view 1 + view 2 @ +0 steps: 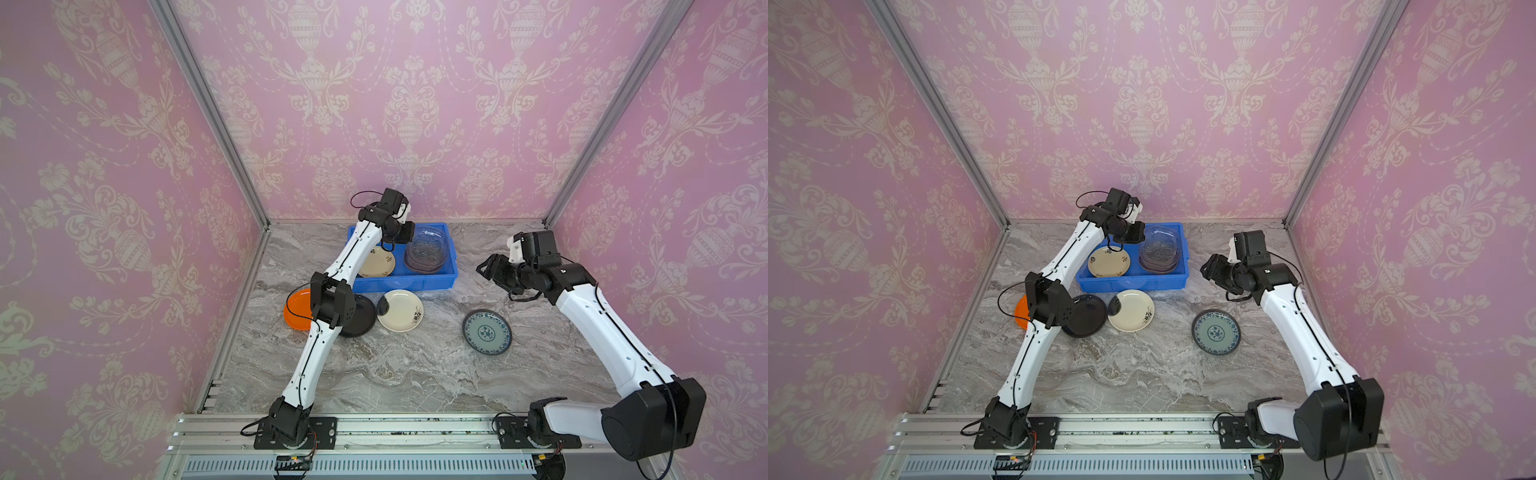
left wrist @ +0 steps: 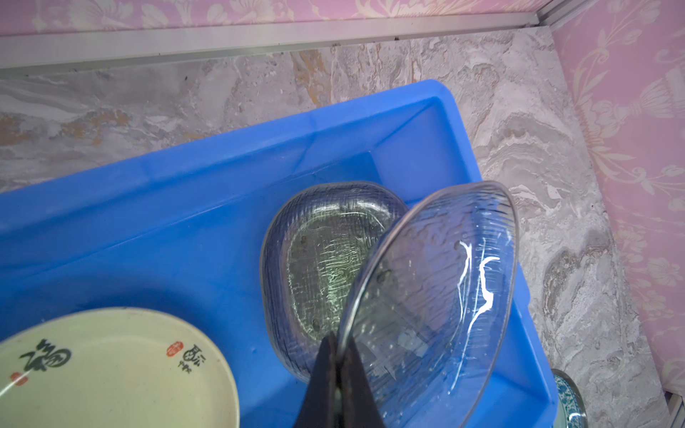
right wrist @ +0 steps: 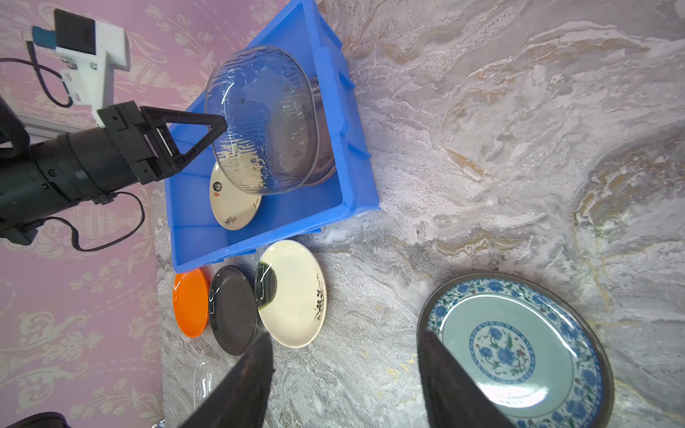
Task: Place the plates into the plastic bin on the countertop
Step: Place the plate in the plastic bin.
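We see left gripper (image 3: 222,128) pinching the rim of a clear glass plate (image 3: 263,122), held tilted over the blue bin (image 1: 415,284), above a glass stack (image 2: 322,259) inside it, with a cream plate (image 1: 376,262) beside the stack. Right gripper (image 3: 344,341) is spread and empty over the countertop (image 1: 395,374), near the blue-patterned plate (image 1: 487,332). We note orange plate (image 1: 296,309), black plate (image 1: 365,311) and second cream plate (image 1: 401,309) in a row before the bin

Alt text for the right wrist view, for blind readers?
The left gripper holds a clear glass plate, tilted, over the blue bin, which contains a cream plate. On the marble countertop lie an orange plate, black plate, second cream plate and blue-patterned plate; the open right gripper frames the foreground.
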Action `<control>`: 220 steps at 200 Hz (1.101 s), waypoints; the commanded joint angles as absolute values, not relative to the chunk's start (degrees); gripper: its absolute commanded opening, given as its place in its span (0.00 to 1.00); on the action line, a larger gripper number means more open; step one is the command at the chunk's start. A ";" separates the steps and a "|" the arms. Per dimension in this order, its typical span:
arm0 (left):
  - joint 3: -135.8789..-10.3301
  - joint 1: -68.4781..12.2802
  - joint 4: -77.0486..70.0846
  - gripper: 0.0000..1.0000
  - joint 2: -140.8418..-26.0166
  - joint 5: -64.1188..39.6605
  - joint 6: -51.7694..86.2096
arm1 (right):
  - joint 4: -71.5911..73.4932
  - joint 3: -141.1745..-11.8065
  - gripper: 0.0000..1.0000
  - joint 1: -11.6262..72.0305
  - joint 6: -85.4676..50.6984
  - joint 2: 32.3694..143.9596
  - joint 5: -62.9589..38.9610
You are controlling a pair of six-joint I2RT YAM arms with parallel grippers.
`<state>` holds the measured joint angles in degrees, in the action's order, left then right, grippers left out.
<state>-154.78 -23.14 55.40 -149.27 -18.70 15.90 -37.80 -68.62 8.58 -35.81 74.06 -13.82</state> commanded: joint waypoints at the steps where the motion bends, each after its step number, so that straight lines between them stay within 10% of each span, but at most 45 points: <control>1: -152.97 -22.50 55.74 0.00 -149.69 -18.68 14.51 | -37.71 -68.99 0.64 8.18 -35.65 75.05 -14.89; 106: -153.41 -21.88 48.52 0.00 -155.45 -21.77 16.51 | -36.93 -69.83 0.64 8.15 -37.26 76.47 -16.01; 145: -155.15 -21.93 48.38 0.57 -156.61 -21.64 16.19 | -36.56 -69.61 0.64 8.18 -37.75 76.28 -16.76; 220: -152.65 -21.89 47.06 0.70 -150.31 -19.49 14.59 | -35.54 -69.52 0.63 9.35 -37.36 76.91 -17.70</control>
